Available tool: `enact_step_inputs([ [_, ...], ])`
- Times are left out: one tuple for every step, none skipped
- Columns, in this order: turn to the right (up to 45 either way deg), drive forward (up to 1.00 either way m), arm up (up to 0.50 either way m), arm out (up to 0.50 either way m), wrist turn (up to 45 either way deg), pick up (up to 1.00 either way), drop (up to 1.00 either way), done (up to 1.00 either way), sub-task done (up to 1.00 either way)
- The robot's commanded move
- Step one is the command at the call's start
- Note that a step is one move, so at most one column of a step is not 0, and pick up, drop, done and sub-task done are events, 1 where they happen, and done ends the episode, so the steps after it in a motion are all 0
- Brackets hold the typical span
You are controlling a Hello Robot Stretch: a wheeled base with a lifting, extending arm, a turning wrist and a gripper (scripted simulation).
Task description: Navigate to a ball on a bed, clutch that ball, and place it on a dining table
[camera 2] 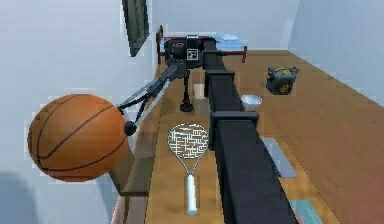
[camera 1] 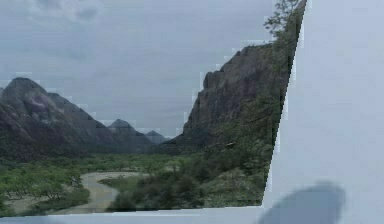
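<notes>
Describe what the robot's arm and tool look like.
The arm is a dark, square-sectioned bar in stepped segments. At its far end sit two small white squares with black marks. The tool has a dark body and two thin dark fingers.

Wall (camera 2: pixel 60 40) near ball (camera 2: pixel 78 137); racket (camera 2: pixel 188 142) beside arm (camera 2: pixel 235 140); box (camera 2: pixel 282 80) well apart.

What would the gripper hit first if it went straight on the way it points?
The basketball: it sits right at the gripper's far end. Past it is the wall, though depth is unclear.
</notes>
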Motion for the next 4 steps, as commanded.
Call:
enact_step_inputs([
  [0.0, 0.00, 0.00, 0.00, 45.0, 0.00, 0.00, 0.00, 0.00],
  [0.0, 0.00, 0.00, 0.00, 45.0, 0.00, 0.00, 0.00, 0.00],
  [0.0, 0.00, 0.00, 0.00, 45.0, 0.00, 0.00, 0.00, 0.00],
  [0.0, 0.00, 0.00, 0.00, 21.0, 0.00, 0.00, 0.00, 0.00],
])
